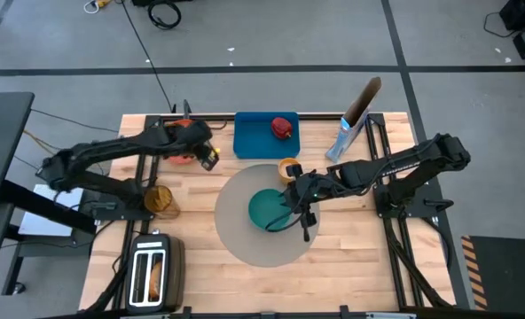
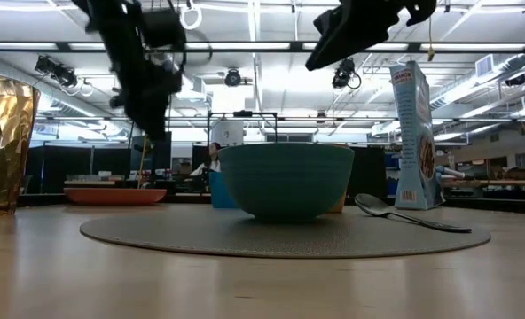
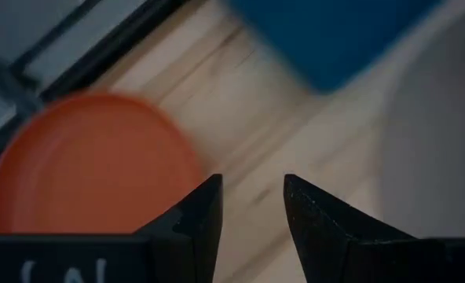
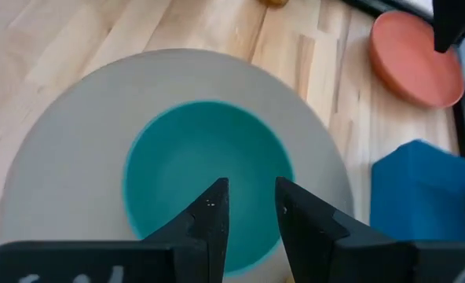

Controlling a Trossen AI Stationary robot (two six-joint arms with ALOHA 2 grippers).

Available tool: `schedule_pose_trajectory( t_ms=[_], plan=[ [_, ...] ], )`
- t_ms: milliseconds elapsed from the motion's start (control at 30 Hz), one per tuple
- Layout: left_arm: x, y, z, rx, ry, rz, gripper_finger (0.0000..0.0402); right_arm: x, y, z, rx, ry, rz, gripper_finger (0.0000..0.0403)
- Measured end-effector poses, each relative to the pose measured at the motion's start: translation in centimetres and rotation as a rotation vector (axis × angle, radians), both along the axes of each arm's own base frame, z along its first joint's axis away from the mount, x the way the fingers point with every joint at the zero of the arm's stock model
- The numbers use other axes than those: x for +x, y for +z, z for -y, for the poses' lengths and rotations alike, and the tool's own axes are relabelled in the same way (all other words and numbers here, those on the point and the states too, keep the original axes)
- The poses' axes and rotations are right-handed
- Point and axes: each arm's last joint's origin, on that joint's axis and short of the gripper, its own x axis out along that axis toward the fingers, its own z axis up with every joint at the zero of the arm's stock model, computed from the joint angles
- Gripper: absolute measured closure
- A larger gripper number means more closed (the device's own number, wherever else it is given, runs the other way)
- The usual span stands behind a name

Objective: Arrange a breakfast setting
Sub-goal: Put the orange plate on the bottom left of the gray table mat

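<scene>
Both arms dark, near black, chunky jointed links. Left arm (image 1: 112,155) has black cabling along links and small yellow-orange patch on its wrist. Right arm (image 1: 404,164) same dark build, pale lettering along forearm, too small to read. Left gripper (image 3: 252,212): two black wedge fingers, matte, tapering to blunt tips. Right gripper (image 4: 248,208) same black wedge fingers, faint white marks on block below them.

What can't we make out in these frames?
- Flat orange plate: high view, mostly hidden under the left hand.
- Metal spoon: high view, covered by the right hand; only the low view shows it.
- Small orange-yellow cup: low view, almost entirely behind the round teal bowl.
- Toaster contents: too small.
</scene>
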Motion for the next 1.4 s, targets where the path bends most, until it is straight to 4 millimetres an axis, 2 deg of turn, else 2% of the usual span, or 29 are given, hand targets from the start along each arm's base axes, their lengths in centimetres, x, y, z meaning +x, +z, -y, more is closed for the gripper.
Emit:
schedule_pose_trajectory(
  t_ms=[200, 400, 800, 967, 1200, 1300, 1400],
  plan=[
    [-0.3, -4.9, -3.6, -0.07, 0.127, -0.117, 0.0258, -0.3, -0.3, 0.1, 0.015, -0.023, -0.043, 0.029],
    [-0.2, -7.5, -5.3, -0.101, 0.135, -0.189, 0.0257, -0.4, -0.4, 0.1, 0.022, -0.024, -0.053, 0.029],
    [0.4, -9.7, -5.6, -0.139, 0.134, -0.244, 0.0262, -0.4, -0.4, 0.1, 0.051, -0.052, -0.055, 0.029],
    [0.6, -10.6, -5.8, -0.153, 0.147, -0.264, 0.0293, -0.4, -0.4, 0.1, 0.075, -0.077, -0.057, 0.029],
    [0.6, -10.4, -5.7, -0.135, 0.148, -0.275, 0.0379, -0.6, -0.6, 0.1, 0.075, -0.075, -0.09, 0.029],
    [0.8, -10.1, -5.2, -0.135, 0.127, -0.29, 0.0385, -0.7, -0.7, 0.1, 0.073, -0.075, -0.101, 0.029],
    [1.4, -8.7, -4.4, -0.131, 0.094, -0.311, 0.0385, -0.8, -0.7, 0.1, 0.068, -0.075, -0.113, 0.029]
  ],
)
